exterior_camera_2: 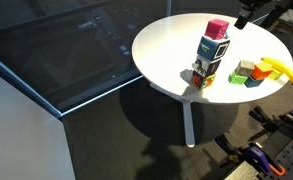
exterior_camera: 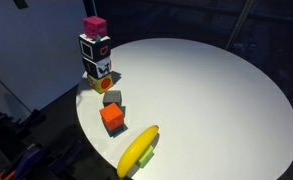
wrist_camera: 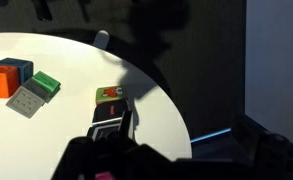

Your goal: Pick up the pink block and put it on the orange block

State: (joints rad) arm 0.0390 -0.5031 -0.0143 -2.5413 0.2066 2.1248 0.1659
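Note:
The pink block [exterior_camera: 94, 25] sits on top of a stack of black-and-white patterned cubes [exterior_camera: 95, 55] near the table's edge; it shows in both exterior views [exterior_camera_2: 217, 28]. The orange block [exterior_camera: 112, 118] lies on a blue block beside the stack, and appears in the wrist view [wrist_camera: 0, 81]. My gripper [exterior_camera_2: 250, 16] is a dark shape high above the table's far side, apart from the stack. In the wrist view the stack [wrist_camera: 111, 108] lies below the dark gripper body. The fingers do not show clearly.
A round white table [exterior_camera: 206, 90] carries a grey cube [exterior_camera: 112, 98], a yellow banana [exterior_camera: 137, 150], a green block [wrist_camera: 46, 84] and a blue block [wrist_camera: 16, 68]. The floor around it is dark. Clamps [exterior_camera_2: 276, 140] are beside the table.

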